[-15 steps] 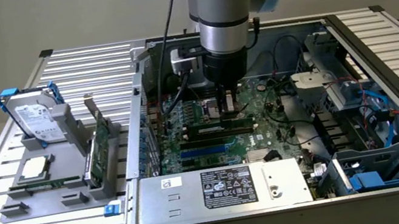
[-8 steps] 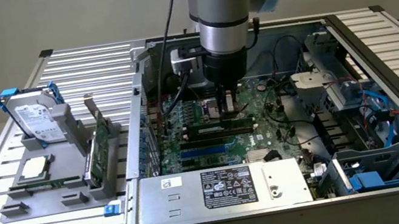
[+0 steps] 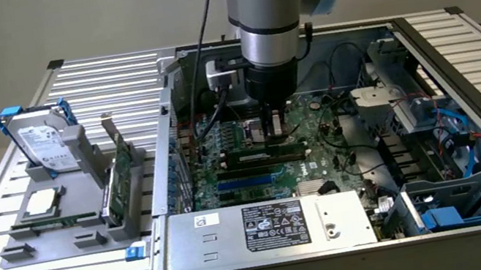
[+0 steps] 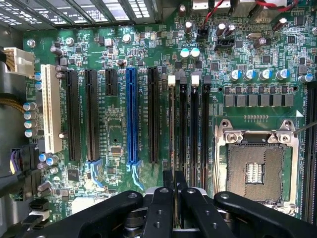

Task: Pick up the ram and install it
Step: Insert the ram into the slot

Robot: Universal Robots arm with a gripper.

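Note:
The ram (image 3: 258,152) is a thin green stick standing on edge at the motherboard's memory slots (image 4: 193,124), inside the open computer case (image 3: 464,58). In the wrist view the ram (image 4: 172,129) appears edge-on as a narrow line along the slot nearest the black expansion slots, below a white latch (image 4: 172,79). My gripper (image 3: 277,132) reaches straight down onto it from above. Its two black fingers (image 4: 167,186) are pressed close together on the stick's upper edge, so the gripper (image 4: 174,174) is shut on the ram.
An empty processor socket (image 4: 252,168) lies beside the memory slots, with blue (image 4: 131,116) and white (image 4: 49,114) expansion slots on the other side. A power supply (image 3: 267,227) fills the case's front. At the exterior view's left, a grey holder (image 3: 18,252) carries a hard drive (image 3: 44,144), a processor chip (image 3: 42,203) and an expansion card (image 3: 119,175).

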